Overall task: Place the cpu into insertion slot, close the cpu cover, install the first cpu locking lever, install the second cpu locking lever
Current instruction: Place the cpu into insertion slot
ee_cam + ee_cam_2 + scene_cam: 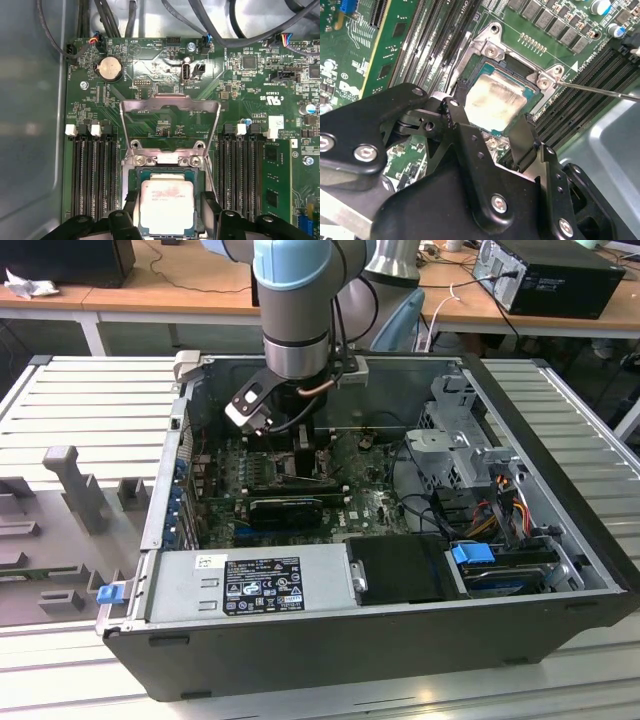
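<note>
The cpu (166, 205) lies in the insertion slot (470, 67) on the green motherboard (150, 65), the gripper (490, 130) straddling it with fingers (459, 112) apart, one on each side; whether they touch it I cannot tell. The cpu cover (171, 105) stands flipped open behind the slot. If the chip sits slightly askew, closing could bend pins. One chip, one cover, two lever wires (600, 91), two fingers.

Illegible white print on motherboard (150, 65).
</note>
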Tool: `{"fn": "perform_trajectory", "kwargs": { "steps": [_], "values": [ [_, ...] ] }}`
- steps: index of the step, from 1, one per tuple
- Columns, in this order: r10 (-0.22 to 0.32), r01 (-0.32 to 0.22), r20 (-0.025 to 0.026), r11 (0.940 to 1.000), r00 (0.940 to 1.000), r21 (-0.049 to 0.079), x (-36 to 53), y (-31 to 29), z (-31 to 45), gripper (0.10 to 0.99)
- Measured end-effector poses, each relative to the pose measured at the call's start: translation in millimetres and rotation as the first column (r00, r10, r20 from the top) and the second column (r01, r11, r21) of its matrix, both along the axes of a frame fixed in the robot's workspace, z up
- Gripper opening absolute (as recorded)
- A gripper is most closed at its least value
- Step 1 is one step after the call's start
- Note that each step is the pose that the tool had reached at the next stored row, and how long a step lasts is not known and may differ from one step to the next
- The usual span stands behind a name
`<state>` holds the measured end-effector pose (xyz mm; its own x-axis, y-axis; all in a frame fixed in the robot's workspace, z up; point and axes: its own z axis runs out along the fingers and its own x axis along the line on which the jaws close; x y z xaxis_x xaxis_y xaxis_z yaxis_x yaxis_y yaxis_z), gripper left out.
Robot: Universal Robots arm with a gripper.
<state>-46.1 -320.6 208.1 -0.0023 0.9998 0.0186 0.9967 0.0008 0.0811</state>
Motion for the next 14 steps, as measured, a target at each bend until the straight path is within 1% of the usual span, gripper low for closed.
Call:
{"fn": "perform_trajectory", "kwargs": {
  "steps": [4, 5, 6, 7, 8, 9, 10, 14],
  "values": [
    [0.000, 0.000, -0.0002, 1.0000, 1.0000, 0.000, 0.0, 0.0, 4.9, 0.604],
    [0.000, 0.000, -0.0004, 1.0000, 1.0000, 0.000, 0.0, 0.0, 5.7, 0.588],
    [0.000, 0.000, -0.0005, 1.0000, 1.0000, 0.000, 0.0, 0.0, 6.3, 0.522],
    [0.000, 0.000, -0.0005, 1.0000, 1.0000, 0.000, 0.0, 0.0, 6.7, 0.522],
    [0.000, 0.000, -0.0006, 1.0000, 1.0000, 0.000, 0.0, 0.0, 7.5, 0.400],
    [0.000, 0.000, -0.0005, 1.0000, 1.0000, 0.000, 0.0, 0.1, 8.1, 0.337],
    [0.000, 0.000, -0.0006, 1.0000, 1.0000, 0.000, 0.0, 0.0, 8.4, 0.337],
    [0.000, 0.000, -0.0008, 1.0000, 1.0000, 0.000, 0.0, 0.0, 10.2, 0.106]
  ]
}}
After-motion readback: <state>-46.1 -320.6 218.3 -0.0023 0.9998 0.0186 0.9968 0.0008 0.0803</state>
